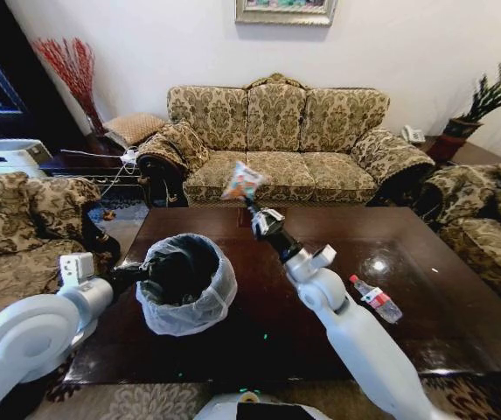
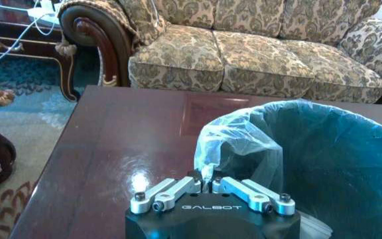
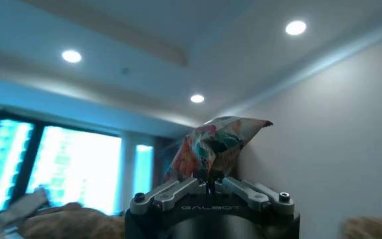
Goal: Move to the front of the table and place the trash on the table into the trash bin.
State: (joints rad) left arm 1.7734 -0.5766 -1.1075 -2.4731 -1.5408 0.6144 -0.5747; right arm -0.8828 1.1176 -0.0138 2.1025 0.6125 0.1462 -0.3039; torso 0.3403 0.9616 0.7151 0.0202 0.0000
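Right gripper (image 1: 248,199) raised above the table (image 1: 407,315), jaws pinching a colourful wrapper (image 1: 243,180); left gripper (image 2: 209,183) pressed together on the bag rim of the trash bin (image 1: 185,284), apparently gripping it; clear bottle (image 1: 375,298) lying on the table's right side.

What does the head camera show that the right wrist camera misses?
Head view alone: the table, the trash bin standing on it with the left gripper at its rim, a clear bottle lying on the wood, and the sofa behind. Right wrist view alone: ceiling lights and bright windows. Both: the right gripper, raised and shut on a colourful wrapper.
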